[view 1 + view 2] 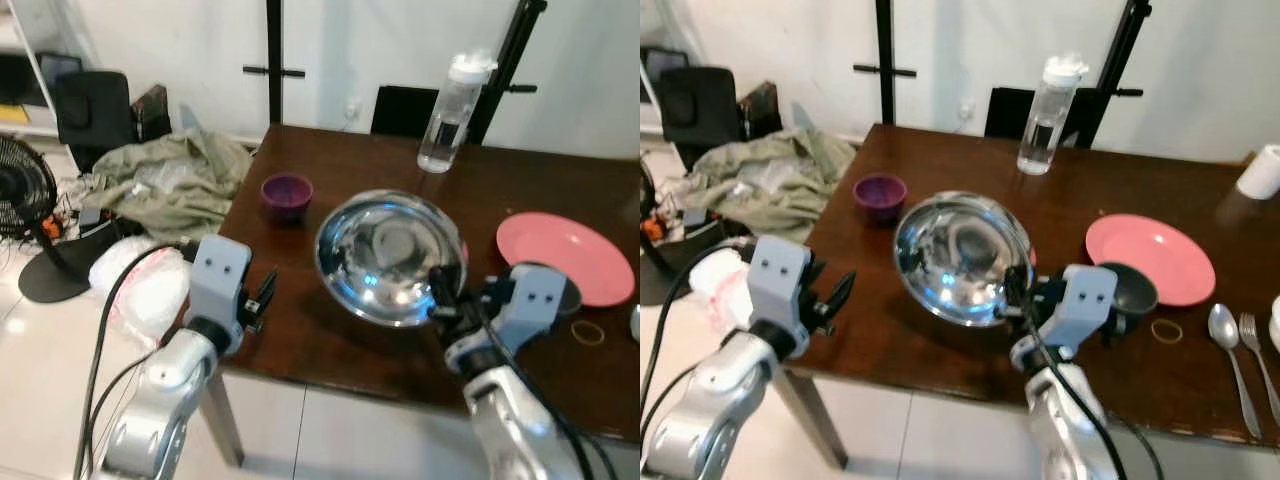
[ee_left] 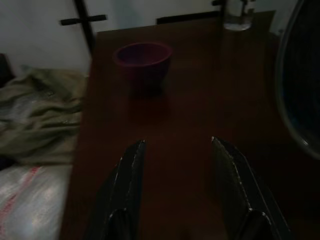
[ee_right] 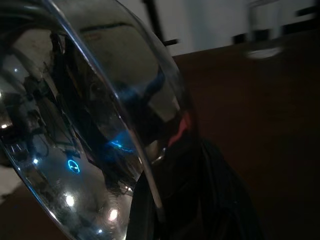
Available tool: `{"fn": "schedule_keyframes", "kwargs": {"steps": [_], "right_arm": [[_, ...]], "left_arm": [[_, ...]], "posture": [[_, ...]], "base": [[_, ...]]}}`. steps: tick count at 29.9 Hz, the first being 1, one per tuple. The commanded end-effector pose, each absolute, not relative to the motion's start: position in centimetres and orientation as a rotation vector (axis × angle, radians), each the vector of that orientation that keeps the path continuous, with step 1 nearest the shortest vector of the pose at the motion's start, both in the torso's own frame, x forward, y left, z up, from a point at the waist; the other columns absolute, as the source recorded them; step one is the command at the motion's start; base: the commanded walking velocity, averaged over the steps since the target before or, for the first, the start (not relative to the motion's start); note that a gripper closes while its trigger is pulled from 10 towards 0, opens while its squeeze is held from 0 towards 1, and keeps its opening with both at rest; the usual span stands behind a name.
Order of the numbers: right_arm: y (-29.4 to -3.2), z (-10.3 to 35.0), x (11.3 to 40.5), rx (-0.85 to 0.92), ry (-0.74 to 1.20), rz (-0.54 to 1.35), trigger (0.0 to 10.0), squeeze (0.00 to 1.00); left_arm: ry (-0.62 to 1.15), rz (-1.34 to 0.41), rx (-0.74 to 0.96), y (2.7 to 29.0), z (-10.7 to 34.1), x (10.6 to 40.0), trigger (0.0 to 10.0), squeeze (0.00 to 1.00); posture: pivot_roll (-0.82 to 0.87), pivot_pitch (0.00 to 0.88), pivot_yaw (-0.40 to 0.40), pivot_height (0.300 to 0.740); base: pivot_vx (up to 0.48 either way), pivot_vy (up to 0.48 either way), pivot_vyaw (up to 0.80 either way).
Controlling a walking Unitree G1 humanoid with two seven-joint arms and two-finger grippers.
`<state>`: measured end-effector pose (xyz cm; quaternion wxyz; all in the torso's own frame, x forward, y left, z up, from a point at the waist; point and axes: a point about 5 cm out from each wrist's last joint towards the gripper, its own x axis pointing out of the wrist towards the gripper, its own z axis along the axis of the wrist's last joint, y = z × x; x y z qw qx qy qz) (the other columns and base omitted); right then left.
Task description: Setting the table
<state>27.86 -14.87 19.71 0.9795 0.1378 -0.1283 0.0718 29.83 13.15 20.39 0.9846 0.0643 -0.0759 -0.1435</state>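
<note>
A mirror-bright polished metal bowl (image 1: 390, 255) is seen above a glossy dark wooden table (image 1: 330, 330), with a matt pink plate (image 1: 1150, 258), a clear plastic bottle (image 1: 450, 115), shiny metal cutlery (image 1: 1240, 355) and crumpled olive cloth (image 1: 170, 180) also shown.

A lived-in home dining corner: a dark wooden table (image 1: 970, 350) is carrying a pink plate (image 1: 1150, 258), spoon (image 1: 1230, 350) and fork (image 1: 1262, 355), while crumpled laundry (image 1: 170, 180) and a fan (image 1: 25, 195) are sitting on the tiled floor (image 1: 30, 400).
</note>
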Motion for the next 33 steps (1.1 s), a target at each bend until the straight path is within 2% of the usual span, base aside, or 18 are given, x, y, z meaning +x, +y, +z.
{"fn": "schedule_keyframes", "kwargs": {"steps": [1, 33], "right_arm": [[-14.99, 19.94, 27.65, 0.277, -0.276, 0.15, 10.0, 0.0], [-14.91, 19.86, 27.68, 0.28, -0.275, 0.157, 10.0, 0.0]], "left_arm": [[-0.136, -0.294, 0.121, 13.13, 19.94, 29.78, 10.0, 0.0], [-0.139, -0.301, 0.115, 12.93, 19.95, 29.86, 10.0, 0.0]], "posture": [[0.06, 0.119, 0.068, 0.74], [0.06, 0.116, 0.067, 0.74]], "base": [[-0.356, 0.0, 0.0], [-0.358, 0.0, 0.0]]}}
